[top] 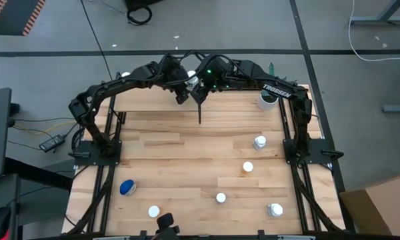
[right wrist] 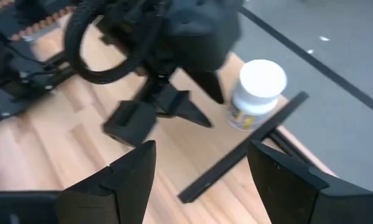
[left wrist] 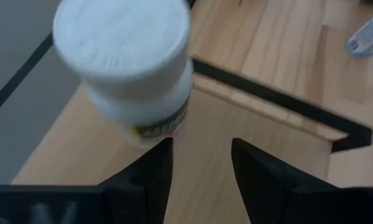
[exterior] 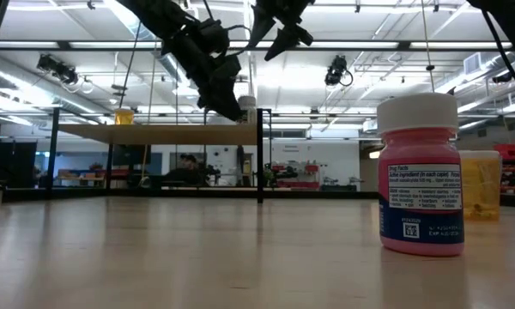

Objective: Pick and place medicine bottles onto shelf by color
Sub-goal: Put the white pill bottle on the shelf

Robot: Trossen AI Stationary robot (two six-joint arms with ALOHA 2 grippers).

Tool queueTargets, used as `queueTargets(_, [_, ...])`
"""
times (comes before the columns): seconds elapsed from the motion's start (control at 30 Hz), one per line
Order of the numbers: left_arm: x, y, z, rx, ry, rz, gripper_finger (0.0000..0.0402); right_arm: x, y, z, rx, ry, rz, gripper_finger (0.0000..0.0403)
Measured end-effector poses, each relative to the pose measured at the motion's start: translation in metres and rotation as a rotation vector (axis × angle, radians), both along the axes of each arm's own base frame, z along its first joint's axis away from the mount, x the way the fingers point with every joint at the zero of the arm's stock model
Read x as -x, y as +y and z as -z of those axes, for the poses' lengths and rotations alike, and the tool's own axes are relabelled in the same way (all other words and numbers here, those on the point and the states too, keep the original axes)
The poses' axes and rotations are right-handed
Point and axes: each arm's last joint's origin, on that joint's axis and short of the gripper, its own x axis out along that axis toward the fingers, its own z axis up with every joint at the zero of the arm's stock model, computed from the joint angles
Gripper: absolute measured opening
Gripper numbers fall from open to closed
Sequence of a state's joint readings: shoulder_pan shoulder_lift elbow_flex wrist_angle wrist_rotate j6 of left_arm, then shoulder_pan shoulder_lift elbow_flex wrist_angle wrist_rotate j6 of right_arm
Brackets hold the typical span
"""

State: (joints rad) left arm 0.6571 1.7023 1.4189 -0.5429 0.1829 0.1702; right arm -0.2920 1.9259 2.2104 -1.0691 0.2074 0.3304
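one white-capped bottle (right wrist: 256,93) stands upright, long axis vertical, on the shelf (top: 153,101) at its right end; six more bottles (top: 259,142) sit on the table (top: 187,167), one blue. left gripper (left wrist: 199,163) just beside it, fingers spread, empty. right gripper (right wrist: 199,163) near, spread, empty
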Motion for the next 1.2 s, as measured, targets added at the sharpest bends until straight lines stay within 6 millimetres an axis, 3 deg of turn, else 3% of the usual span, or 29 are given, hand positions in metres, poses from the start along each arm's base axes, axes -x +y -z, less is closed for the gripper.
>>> queueTargets(0.27, [0.009, 0.002, -0.001, 0.039, 0.025, -0.019, 0.0165, 0.005, -0.002, 0.003, 0.07, 0.09, 0.053, 0.0261])
queueTargets(0.5, [0.0, -0.024, -0.019, 0.12, -0.115, 0.133, 0.0152, 0.007, -0.003, 0.004, 0.105, 0.117, 0.091, 0.0261])
queueTargets(0.7, [-0.017, -0.034, -0.03, 0.013, -0.219, 0.208, 0.0142, 0.007, -0.003, 0.004, 0.11, 0.122, 0.086, 0.0261])
queueTargets(0.93, [-0.026, -0.029, -0.045, -0.164, -0.337, 0.131, 0.0141, 0.007, -0.003, 0.004, 0.11, 0.123, 0.085, 0.0261])
queueTargets(1.2, [-0.03, -0.02, -0.032, -0.203, -0.281, 0.12, 0.0139, 0.007, -0.003, 0.004, 0.109, 0.122, 0.086, 0.0261])
